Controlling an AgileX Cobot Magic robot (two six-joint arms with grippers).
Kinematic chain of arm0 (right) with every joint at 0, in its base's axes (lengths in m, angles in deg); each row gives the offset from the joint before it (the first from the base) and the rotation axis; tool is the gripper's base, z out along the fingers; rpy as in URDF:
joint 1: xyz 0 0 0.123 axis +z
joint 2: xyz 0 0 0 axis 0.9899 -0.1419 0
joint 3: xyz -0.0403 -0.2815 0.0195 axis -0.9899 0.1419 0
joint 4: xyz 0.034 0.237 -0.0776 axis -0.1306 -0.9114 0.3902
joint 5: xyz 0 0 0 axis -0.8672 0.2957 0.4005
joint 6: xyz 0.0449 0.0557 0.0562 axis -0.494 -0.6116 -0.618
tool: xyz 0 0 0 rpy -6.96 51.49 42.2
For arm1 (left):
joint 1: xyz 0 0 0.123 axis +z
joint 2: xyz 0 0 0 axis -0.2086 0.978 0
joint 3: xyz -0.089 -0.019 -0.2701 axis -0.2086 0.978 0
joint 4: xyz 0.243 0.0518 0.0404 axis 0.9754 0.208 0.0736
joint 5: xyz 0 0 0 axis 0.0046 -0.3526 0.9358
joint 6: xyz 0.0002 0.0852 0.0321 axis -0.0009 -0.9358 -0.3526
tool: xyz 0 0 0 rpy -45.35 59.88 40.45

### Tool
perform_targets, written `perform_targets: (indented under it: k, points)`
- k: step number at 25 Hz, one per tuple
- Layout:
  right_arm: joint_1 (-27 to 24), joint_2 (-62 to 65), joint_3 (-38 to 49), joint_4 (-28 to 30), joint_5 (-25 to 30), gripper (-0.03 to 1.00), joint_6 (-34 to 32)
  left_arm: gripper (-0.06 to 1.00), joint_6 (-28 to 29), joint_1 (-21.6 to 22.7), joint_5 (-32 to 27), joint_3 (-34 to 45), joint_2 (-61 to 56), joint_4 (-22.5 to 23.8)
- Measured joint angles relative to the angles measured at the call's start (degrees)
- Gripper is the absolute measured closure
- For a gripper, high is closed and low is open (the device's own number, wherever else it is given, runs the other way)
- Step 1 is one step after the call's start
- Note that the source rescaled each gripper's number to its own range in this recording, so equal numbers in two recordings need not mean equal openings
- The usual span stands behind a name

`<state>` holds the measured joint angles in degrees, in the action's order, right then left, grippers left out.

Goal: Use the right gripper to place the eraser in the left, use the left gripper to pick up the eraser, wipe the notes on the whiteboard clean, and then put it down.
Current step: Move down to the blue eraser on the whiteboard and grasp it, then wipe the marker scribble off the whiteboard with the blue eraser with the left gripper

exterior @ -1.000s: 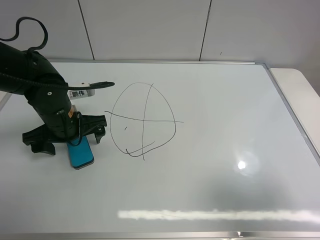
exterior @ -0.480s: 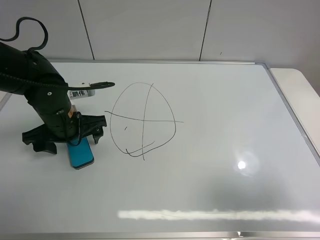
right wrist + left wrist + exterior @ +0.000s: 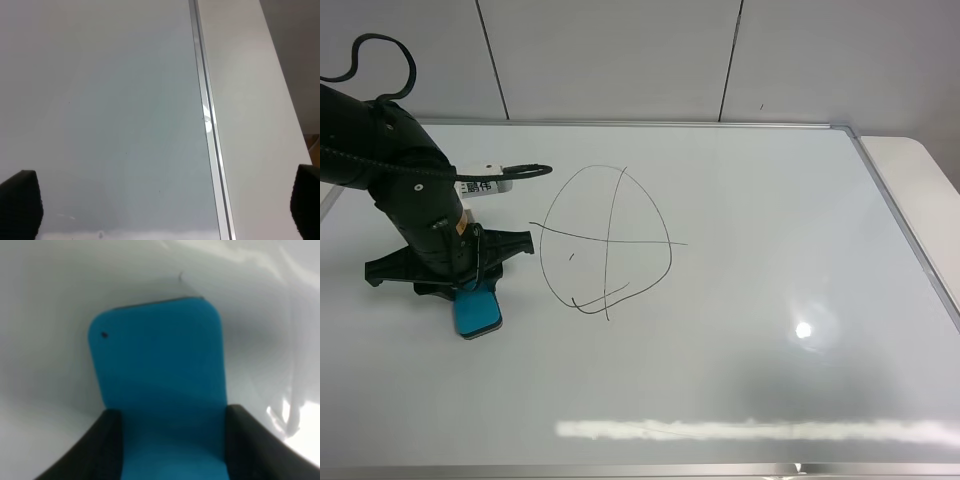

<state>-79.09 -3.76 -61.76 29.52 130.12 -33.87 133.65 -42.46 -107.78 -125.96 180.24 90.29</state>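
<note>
The teal eraser (image 3: 479,316) lies flat on the whiteboard (image 3: 770,250) at its left side. My left gripper (image 3: 463,292) stands over the eraser's far end and is shut on it. In the left wrist view the eraser (image 3: 157,365) fills the middle, with a black finger pressed against each long side; one of these fingers (image 3: 250,442) shows on the right. The notes (image 3: 608,242), a black loop crossed by two lines, are just right of the eraser. My right gripper (image 3: 162,205) does not show in the exterior high view. In its own wrist view its fingers stand wide open above bare board.
A thin silver frame (image 3: 207,125) edges the whiteboard. Beyond it on the right lies a white table surface (image 3: 920,190). A grey panelled wall (image 3: 620,60) rises behind the board. A light glare (image 3: 804,330) sits on the board's right half.
The left gripper's fingers, spread wide astride the eraser a second ago, have closed in onto its sides. The arm and eraser stayed in place.
</note>
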Motion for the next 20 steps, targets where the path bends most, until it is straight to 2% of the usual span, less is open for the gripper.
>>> perform_targets:
  k: [5,13,16,20]
  points:
    - [0.00,0.00,0.00,0.00,0.00,-0.03,0.00,0.94,-3.94,0.00,-1.29,0.00,-1.25,0.00]
    - [0.00,0.00,0.00,0.00,0.00,-0.03,0.00,0.94,-16.44,-0.25,-4.04,-0.72,-7.70,-2.66]
    - [0.00,0.00,0.00,0.00,0.00,-0.03,0.00,0.94,-23.25,-2.49,-4.90,-3.36,-7.20,-5.60]
    - [0.00,0.00,0.00,0.00,0.00,-0.03,0.00,0.94,-29.46,-6.39,-6.28,-6.75,-4.19,-6.59]
